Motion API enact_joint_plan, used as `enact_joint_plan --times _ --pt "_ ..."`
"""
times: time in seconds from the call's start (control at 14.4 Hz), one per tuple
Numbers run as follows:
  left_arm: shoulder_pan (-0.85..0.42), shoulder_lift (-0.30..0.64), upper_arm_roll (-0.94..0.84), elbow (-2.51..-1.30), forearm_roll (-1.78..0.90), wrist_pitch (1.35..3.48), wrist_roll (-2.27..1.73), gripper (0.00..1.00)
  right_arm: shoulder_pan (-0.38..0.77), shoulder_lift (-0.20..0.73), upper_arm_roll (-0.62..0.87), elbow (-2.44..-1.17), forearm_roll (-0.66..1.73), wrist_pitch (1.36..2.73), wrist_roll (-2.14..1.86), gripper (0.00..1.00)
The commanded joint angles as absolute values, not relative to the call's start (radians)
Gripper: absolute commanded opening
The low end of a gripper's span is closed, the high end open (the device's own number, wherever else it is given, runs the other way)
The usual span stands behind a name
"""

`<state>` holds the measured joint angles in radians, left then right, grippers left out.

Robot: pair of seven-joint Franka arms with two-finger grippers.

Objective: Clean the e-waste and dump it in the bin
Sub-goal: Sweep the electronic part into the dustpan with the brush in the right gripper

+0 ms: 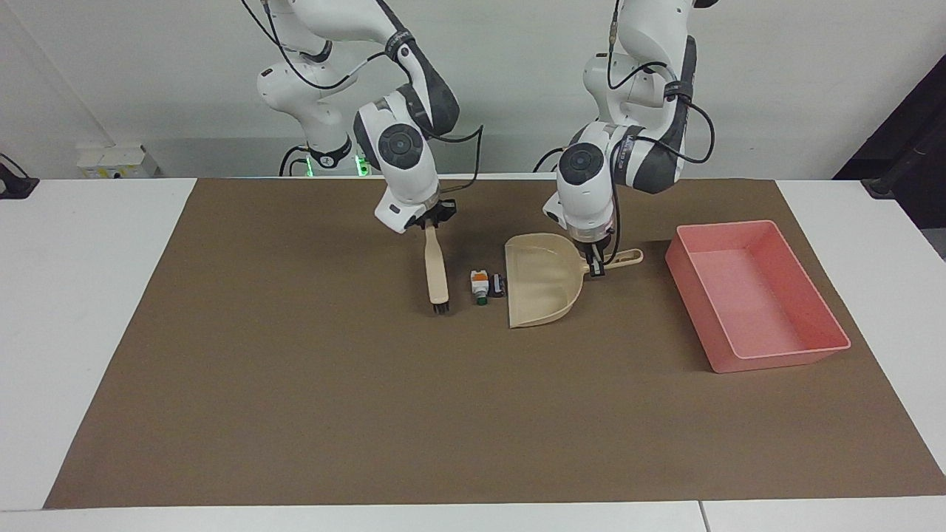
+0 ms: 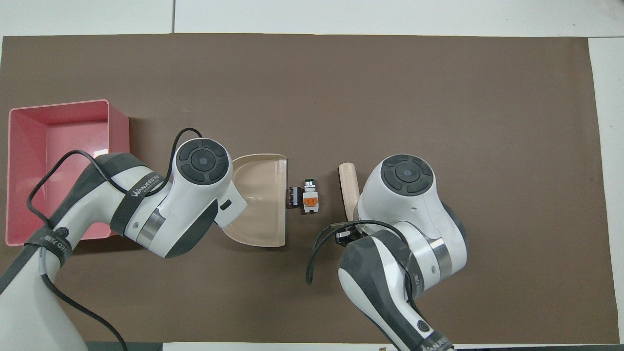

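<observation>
The e-waste lies mid-mat: a white piece with an orange band and green tip (image 1: 480, 286) (image 2: 310, 197) and a small black block (image 1: 498, 285) (image 2: 294, 197) beside it. My left gripper (image 1: 596, 266) is shut on the handle of a beige dustpan (image 1: 543, 290) (image 2: 261, 200), whose open lip rests right at the black block. My right gripper (image 1: 431, 220) is shut on the handle of a beige brush (image 1: 436, 267) (image 2: 348, 185). The brush's dark bristles (image 1: 440, 307) reach down to the mat close beside the white piece. The pink bin (image 1: 746, 295) (image 2: 58, 105) sits at the left arm's end.
A brown mat (image 1: 295, 414) covers the table, with white tabletop (image 1: 74, 295) showing around it. The bin holds nothing. In the overhead view both arms' wrists cover the grippers.
</observation>
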<state>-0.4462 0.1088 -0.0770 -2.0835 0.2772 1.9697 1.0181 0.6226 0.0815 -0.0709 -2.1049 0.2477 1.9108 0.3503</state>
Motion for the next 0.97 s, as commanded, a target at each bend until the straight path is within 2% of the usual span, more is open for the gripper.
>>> enact_joint_plan --times 0.0,0.63,0.9 --pt "-0.469 0.117 -0.066 -2.074 0.298 1.936 1.006 0.00 0.624 0.091 -0.074 -2.085 0.264 1.916 0.364 0.00" --pt "-0.468 0.117 -0.064 -2.074 0.298 1.934 1.006 0.00 0.684 0.195 -0.069 -2.026 0.291 1.985 0.445 0.00" --pt "-0.466 0.117 -0.064 -2.074 0.298 1.933 1.008 0.00 0.699 0.199 -0.067 -2.008 0.325 1.988 0.474 0.00"
